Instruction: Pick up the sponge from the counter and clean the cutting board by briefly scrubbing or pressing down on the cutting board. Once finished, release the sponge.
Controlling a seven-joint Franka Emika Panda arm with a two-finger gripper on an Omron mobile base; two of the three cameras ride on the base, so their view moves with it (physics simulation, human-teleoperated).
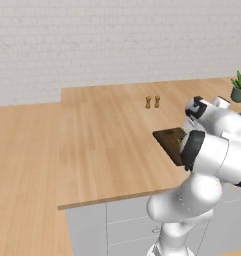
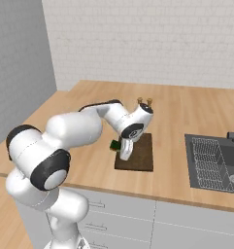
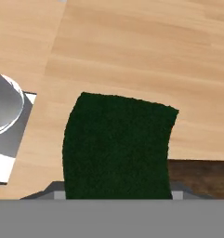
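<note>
Brown shakers (image 1: 152, 102) stand behind cutting board (image 2: 140, 154); sponge (image 3: 117, 146) beside it.

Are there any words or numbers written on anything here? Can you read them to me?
There are none: no words, numbers or signs can be read anywhere.
The sponge is plain dark green.
The cutting board is plain dark brown.
The counter shows bare wood planks.
The two brown shakers are too small to show any label.
The plant pot bears no writing.
</note>
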